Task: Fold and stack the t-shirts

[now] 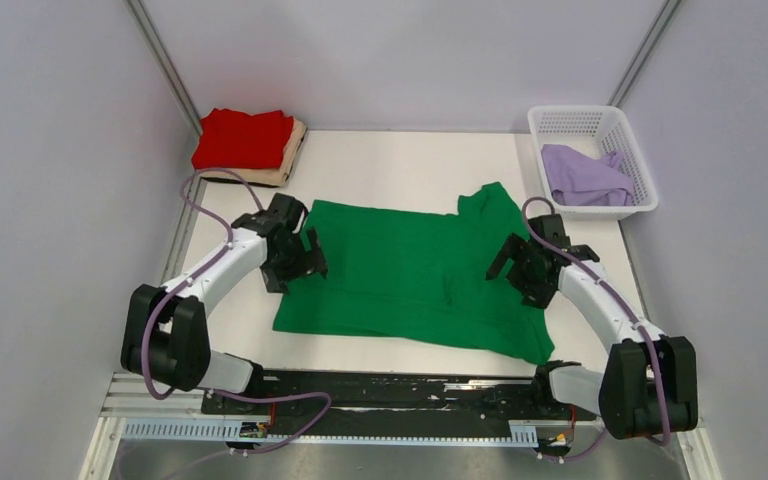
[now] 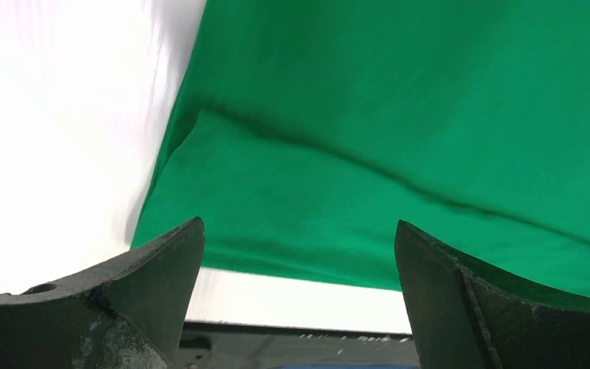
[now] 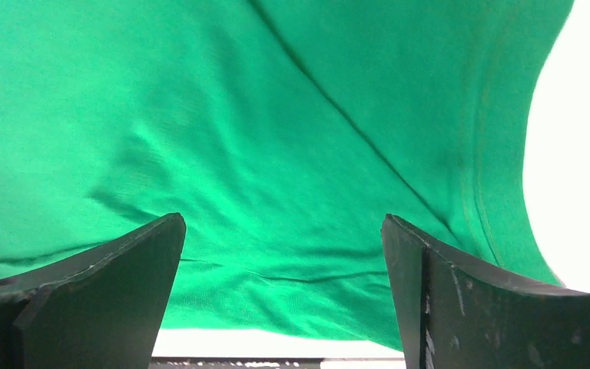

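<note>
done: red t-shirt (image 1: 245, 138) folded on tan t-shirt (image 1: 285, 172), well apart from basket (image 1: 575, 122) | in hand: green t-shirt (image 1: 415, 275) spread flat, near side folded in, near basket | left gripper (image 1: 305, 262) + right gripper (image 1: 513, 262) both jaws apart over it, empty | left to do: lavender t-shirt (image 1: 585, 178), crumpled in basket

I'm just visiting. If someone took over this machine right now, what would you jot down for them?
Left jaws and right jaws: both open, empty, over the left and right sides of the green t-shirt.
It lies spread on the table, its near side folded in.
Done: red t-shirt folded on top of the tan t-shirt, far left corner.
Left: fold and stack the green one, then the lavender t-shirt, crumpled in the white basket.
</note>
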Controlling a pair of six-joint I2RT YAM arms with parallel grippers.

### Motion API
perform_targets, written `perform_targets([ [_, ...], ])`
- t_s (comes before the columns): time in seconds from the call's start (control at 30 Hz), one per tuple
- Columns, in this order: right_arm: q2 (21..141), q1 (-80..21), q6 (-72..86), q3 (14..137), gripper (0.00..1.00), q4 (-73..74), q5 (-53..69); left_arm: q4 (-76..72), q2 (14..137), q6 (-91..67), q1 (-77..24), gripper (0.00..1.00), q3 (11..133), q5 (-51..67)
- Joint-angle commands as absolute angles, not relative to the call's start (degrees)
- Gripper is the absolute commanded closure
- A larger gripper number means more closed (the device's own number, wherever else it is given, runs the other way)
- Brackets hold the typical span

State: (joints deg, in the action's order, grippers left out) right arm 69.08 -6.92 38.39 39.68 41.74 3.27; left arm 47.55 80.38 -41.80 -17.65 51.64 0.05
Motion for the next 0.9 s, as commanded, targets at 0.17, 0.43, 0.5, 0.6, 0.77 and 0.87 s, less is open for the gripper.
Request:
perform_targets([
  [0.17, 74.7, -6.6, 30.0, 55.5, 0.00, 28.2, 6.1, 41.7, 95.1, -35.5, -13.9, 0.00, 76.5, -6.0],
  [0.43, 88.6, -6.6, 26.8, 68.1, 0.00, 26.5, 0.1, 45.0, 119.4, -30.3, -11.3, 0.07, 106.2, -8.8],
  [0.5, 91.2, -6.6, 26.6, 70.0, 0.00, 26.6, -2.2, 46.7, 123.9, -29.2, -11.2, 0.10, 111.0, -9.8],
  [0.6, 94.3, -6.6, 26.3, 71.8, 0.00, 26.5, -3.1, 48.6, 129.3, -27.8, -11.2, 0.14, 114.7, -11.0],
  [0.77, 96.8, -6.7, 26.0, 72.9, 0.00, 26.5, -4.6, 50.2, 133.4, -27.8, -11.3, 0.22, 117.0, -9.2],
  [0.87, 97.4, -6.6, 25.9, 72.7, 0.00, 26.4, -4.9, 50.2, 134.4, -28.7, -11.4, 0.25, 116.6, -9.6],
])
